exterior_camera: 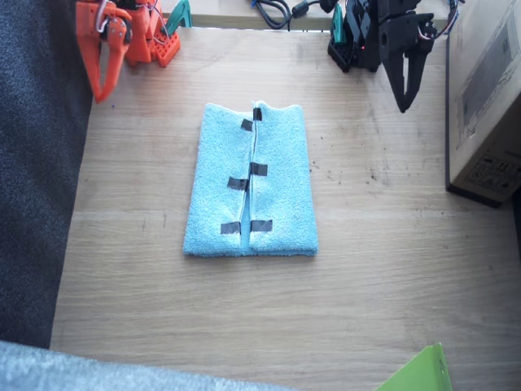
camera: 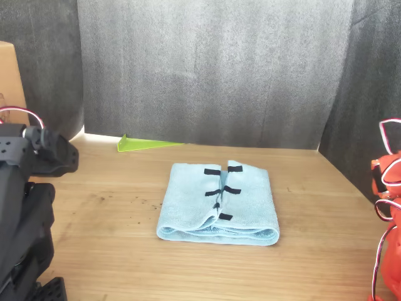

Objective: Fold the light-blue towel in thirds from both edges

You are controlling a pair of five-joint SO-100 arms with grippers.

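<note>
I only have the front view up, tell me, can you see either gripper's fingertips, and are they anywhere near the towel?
Observer: Yes. In the fixed view the left gripper hangs near its base, pointing down, clear of the light-blue towel.
Operator: And the orange one?
Observer: The right gripper also sits back by the table's far corner, off the towel, holding nothing.
Operator: Do the two edges overlap on top?
Observer: From above, no: the edges meet along the middle, with a thin gap near the end farther from the arms, and the black tape strips lie on either side of that seam.
</note>
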